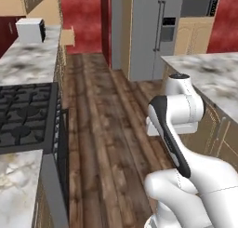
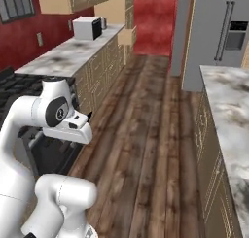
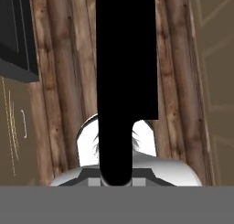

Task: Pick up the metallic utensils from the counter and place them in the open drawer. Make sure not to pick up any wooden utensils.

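A black knife (image 3: 125, 58) rises from the bottom middle of the hand view as a dark silhouette, narrow handle low and broad blade above. My gripper (image 3: 116, 177) is shut on its handle, and the fingertips are hidden behind it. The hand (image 1: 171, 127) hangs over the wooden floor between the two runs of cabinets, pointing down. The marble counter (image 1: 211, 76) runs along the right. A light-tan open drawer (image 2: 125, 36) sticks out of the far left cabinets. The silvery utensil and the wooden utensils are out of view.
A black gas stove (image 1: 25, 113) sits in the left counter (image 1: 28, 59), with a white microwave (image 1: 30, 30) at that counter's far end. A grey fridge (image 1: 153, 31) stands at the back. The wooden floor (image 1: 102, 129) forms an aisle ahead.
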Controlling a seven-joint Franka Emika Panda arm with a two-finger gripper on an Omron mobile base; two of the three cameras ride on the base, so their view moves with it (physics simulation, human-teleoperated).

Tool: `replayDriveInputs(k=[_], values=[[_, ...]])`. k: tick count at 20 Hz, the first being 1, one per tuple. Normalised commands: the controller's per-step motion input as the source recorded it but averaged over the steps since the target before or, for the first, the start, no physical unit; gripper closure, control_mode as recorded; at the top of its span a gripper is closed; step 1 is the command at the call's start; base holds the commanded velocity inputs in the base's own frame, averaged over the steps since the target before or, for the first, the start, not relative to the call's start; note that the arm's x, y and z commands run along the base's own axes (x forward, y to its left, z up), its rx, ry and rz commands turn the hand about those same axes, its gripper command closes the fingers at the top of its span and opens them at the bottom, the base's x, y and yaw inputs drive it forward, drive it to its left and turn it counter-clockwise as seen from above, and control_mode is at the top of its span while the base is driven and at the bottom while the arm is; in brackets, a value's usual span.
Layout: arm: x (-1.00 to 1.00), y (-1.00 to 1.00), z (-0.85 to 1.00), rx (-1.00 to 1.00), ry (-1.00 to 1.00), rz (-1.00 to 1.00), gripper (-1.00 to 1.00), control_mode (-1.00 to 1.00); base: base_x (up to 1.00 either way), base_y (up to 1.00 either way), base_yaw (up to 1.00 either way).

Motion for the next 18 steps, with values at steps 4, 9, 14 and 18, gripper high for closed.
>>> replayDriveInputs(k=[4,9,14,18], values=[[0.00,0.00,0.00,0.00,0.00,0.00,1.00,1.00,1.00,-0.34,0.09],[0.00,0.00,0.00,0.00,0.00,0.00,1.00,1.00,1.00,-0.26,0.10],[0.00,0.00,0.00,0.00,0.00,0.00,1.00,1.00,1.00,-0.07,0.07],[0.00,0.00,0.00,0.00,0.00,0.00,1.00,1.00,1.00,0.00,0.02]])
